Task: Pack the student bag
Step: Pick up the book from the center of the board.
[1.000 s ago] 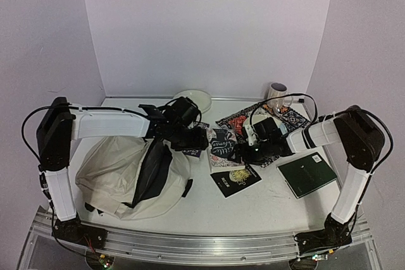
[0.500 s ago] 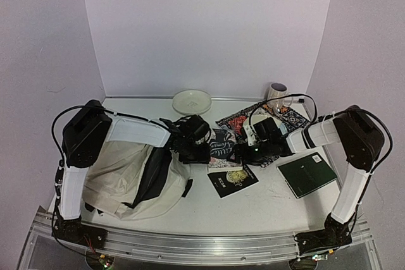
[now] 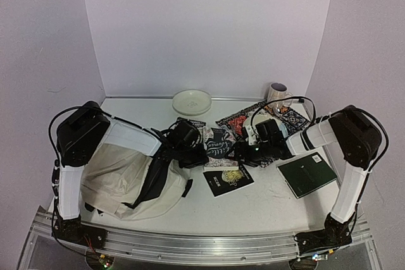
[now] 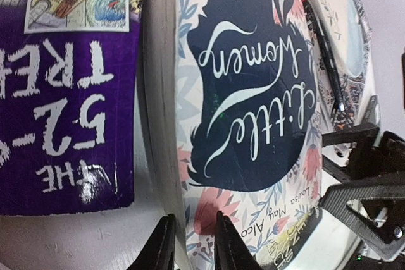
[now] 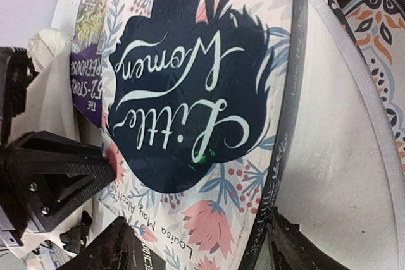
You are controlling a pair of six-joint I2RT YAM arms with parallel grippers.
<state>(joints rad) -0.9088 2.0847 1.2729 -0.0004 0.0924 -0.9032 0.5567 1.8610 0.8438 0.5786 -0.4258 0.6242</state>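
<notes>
The student bag (image 3: 117, 178), cream fabric with a dark open mouth, lies at the near left. A floral "Little Women" book (image 3: 218, 143) sits mid-table between both arms. My left gripper (image 3: 196, 154) is at the book's left edge. In the left wrist view it (image 4: 193, 219) pinches that edge, one finger on the pages and one on the cover (image 4: 247, 93). My right gripper (image 3: 243, 153) is at the book's right side. In the right wrist view it (image 5: 199, 235) stands wide by the book (image 5: 190, 93), with the right finger (image 5: 297, 248) against the dark spine.
A black book (image 3: 229, 179) lies just in front of the novel and a purple book (image 4: 63, 93) beside its left edge. A green notebook (image 3: 307, 174) is at the right. A plate (image 3: 192, 101), a mug (image 3: 276, 95) and a patterned cloth (image 3: 237, 121) are behind.
My left arm shifted slightly beside the novel, and its jaws narrowed onto the book's edge. The right gripper stayed at the spine, barely changing.
</notes>
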